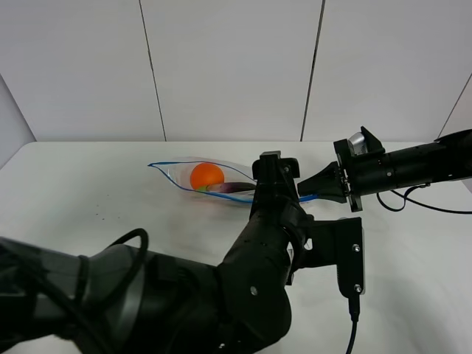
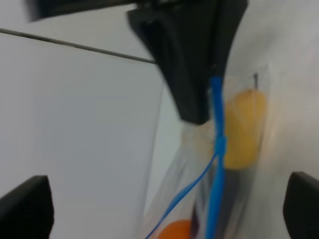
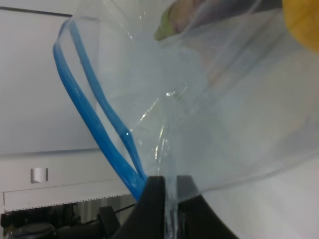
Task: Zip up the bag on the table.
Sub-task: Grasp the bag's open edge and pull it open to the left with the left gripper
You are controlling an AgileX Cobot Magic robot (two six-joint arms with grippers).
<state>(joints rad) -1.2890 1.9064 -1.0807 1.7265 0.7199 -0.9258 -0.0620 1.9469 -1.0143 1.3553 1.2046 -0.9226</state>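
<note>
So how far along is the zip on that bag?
Done: right gripper is shut on one end of the bag, where the blue zipper strip is joined. In hand: left gripper open, lined up over the strip, not pinching it. Left: the two tracks gape apart toward the orange; nearly the whole mouth needs closing.

left tool (image 1: pixel 279 166) spread wide on its outstretched arm; right tool (image 1: pixel 308 184) pinched shut on the bag (image 1: pixel 181 175).

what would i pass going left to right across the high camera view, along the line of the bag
open end of the bag -> orange -> eggplant -> left arm -> right gripper, shut on the bag's other end -> right arm
</note>
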